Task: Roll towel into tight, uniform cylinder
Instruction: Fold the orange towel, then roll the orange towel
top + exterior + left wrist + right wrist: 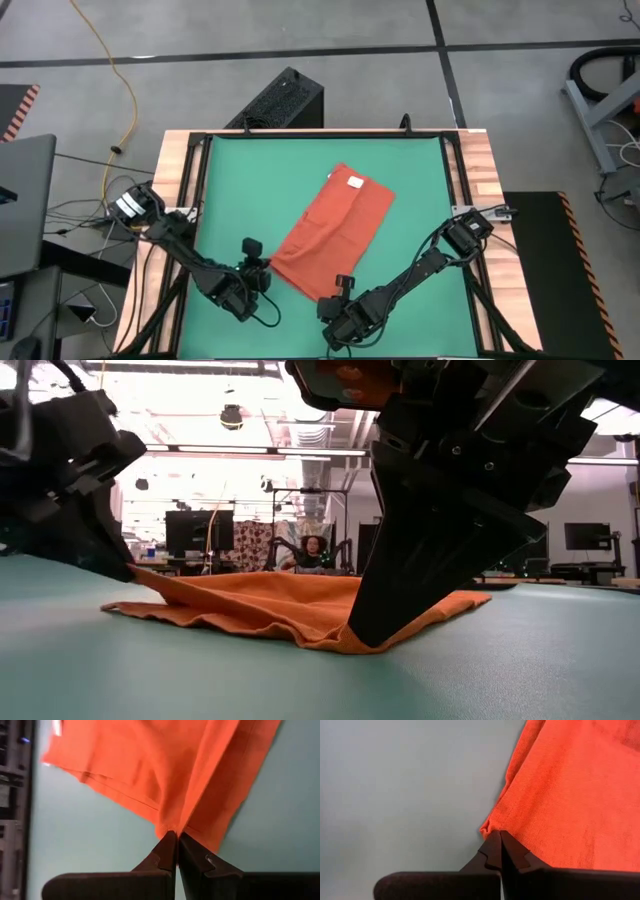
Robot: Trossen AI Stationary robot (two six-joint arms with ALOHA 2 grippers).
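Observation:
The orange-red towel (335,232) lies folded and slanted on the green mat (420,180), its white tag (354,181) at the far end. My left gripper (268,266) is shut on the towel's near left corner. My right gripper (338,292) is shut on its near right corner. The low view shows the towel (290,600) flat on the mat, its near left corner raised a little. My left gripper pinches the towel's near left corner (170,826) between its two fingertips, coming low from the table's near left. The cloth puckers into folds at the pinch and rises a little off the mat there. My right gripper pinches the towel's near right corner (492,826) between its two fingertips, slanting down from the near side. The corner stays on the mat.
The mat is framed by a black rail and wooden table edges (478,160). Bare mat lies to the left, right and far side of the towel. A black box (285,98) stands on the floor behind the table. A person (316,550) sits far off in the room.

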